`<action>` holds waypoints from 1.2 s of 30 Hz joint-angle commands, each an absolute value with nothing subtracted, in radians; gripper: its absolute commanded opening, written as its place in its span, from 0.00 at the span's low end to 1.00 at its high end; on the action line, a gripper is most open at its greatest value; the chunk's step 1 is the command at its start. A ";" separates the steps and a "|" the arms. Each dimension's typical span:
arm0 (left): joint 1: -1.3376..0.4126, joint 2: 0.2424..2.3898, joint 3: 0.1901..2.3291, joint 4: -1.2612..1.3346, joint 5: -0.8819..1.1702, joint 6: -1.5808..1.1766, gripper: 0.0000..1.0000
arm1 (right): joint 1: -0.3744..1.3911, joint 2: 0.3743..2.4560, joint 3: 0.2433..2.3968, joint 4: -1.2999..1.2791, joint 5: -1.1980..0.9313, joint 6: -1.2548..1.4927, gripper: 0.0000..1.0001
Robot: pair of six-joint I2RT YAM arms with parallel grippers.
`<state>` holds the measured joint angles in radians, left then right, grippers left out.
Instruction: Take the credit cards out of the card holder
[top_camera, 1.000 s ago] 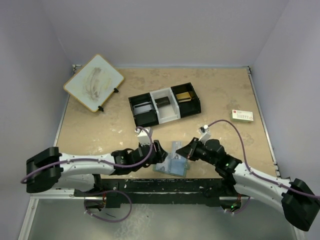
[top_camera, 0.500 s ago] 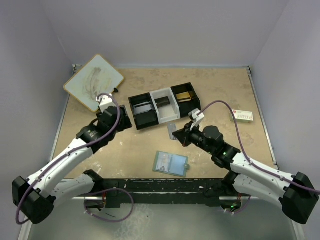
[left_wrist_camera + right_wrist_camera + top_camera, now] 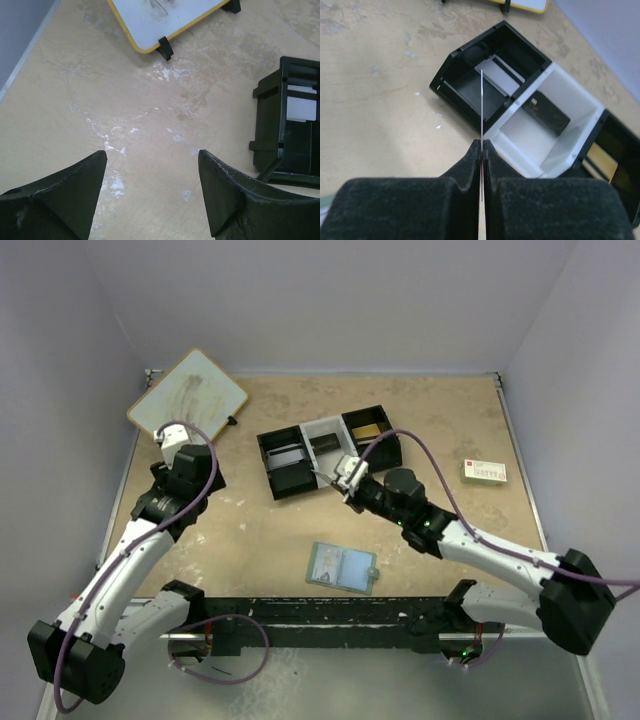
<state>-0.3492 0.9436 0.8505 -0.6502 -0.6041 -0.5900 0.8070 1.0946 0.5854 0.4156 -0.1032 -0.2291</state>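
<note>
The card holder (image 3: pixel 342 566) lies open and flat on the table near the front, grey-green with pale-blue pockets. My right gripper (image 3: pixel 340 480) is shut on a thin pale grey credit card (image 3: pixel 481 97), held edge-on over the front of the tray (image 3: pixel 318 478), about where the left black and white compartments meet. In the right wrist view my right gripper (image 3: pixel 481 145) pinches the card. An orange-gold card (image 3: pixel 368 432) lies in the right compartment, a grey card (image 3: pixel 500 75) in the left. My left gripper (image 3: pixel 152 155) is open and empty, above bare table at the left (image 3: pixel 200 472).
The black-and-white three-compartment tray (image 3: pixel 570 150) holds a dark item (image 3: pixel 550 114) in its white middle. A yellow-rimmed whiteboard (image 3: pixel 188 405) stands at the back left, also in the left wrist view (image 3: pixel 165 15). A white box (image 3: pixel 485 472) lies at the right.
My right gripper carried the grey card from the card holder up and left to the tray. My left arm let go of the holder and swung back to the left.
</note>
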 commanded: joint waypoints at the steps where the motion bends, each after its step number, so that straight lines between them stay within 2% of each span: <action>1: -0.344 0.858 0.846 -0.647 -0.720 -0.602 0.72 | 0.810 1.246 0.740 0.450 -0.184 -0.458 0.00; 8: -0.345 0.796 0.839 -0.654 -0.777 -0.625 0.73 | 0.793 1.534 0.992 0.368 -0.254 -0.669 0.00; 14: -0.345 0.786 0.845 -0.665 -0.804 -0.632 0.73 | 0.785 1.729 1.186 0.292 -0.179 -0.776 0.00; 36: -0.344 0.750 0.845 -0.667 -0.816 -0.632 0.73 | 0.774 2.062 1.489 0.182 -0.049 -0.965 0.00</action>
